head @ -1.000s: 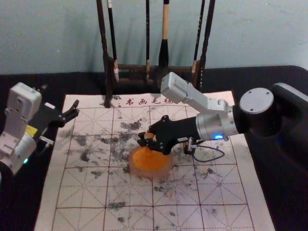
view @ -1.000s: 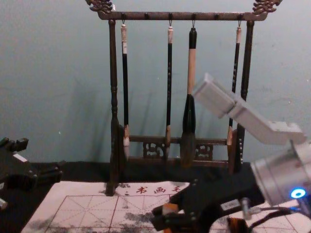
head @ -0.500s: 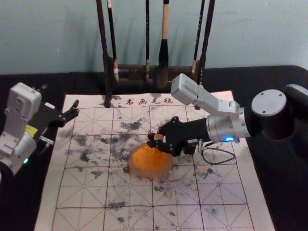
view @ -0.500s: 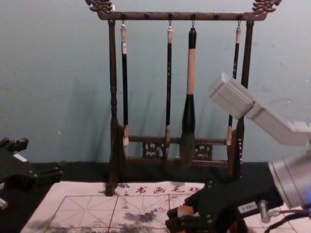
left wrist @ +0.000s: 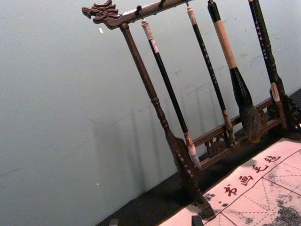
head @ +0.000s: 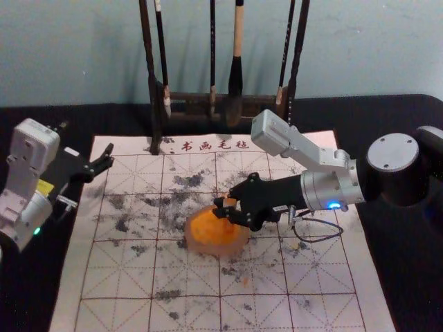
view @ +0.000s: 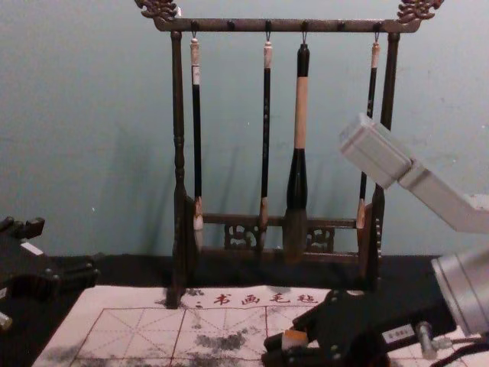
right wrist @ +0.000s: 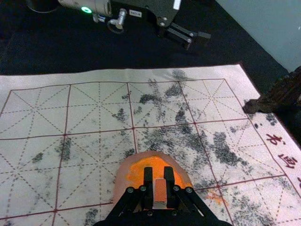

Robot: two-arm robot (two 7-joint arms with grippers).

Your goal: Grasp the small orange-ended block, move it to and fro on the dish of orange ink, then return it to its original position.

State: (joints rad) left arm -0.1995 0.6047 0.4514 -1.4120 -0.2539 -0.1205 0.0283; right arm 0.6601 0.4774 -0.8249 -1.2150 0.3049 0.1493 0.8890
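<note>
In the head view my right gripper (head: 223,207) is over the right part of the dish of orange ink (head: 211,232). It is shut on the small block (head: 231,203). The right wrist view has the block (right wrist: 160,190) pinched between the fingers of the right gripper (right wrist: 160,188), with the dish (right wrist: 123,175) beyond and below. In the chest view the block (view: 294,339) sticks up from the gripper, its top orange. Whether its lower end touches the ink is hidden. My left gripper (head: 104,160) is parked at the left, over the mat's upper left edge.
A white gridded mat (head: 124,277) with dark ink smudges lies on the black table. At the back stands a dark wooden rack (view: 178,153) with several hanging brushes (view: 298,176).
My right gripper has moved to the right with the block, from over the dish's middle toward its right side. The left arm and the dish have stayed put.
</note>
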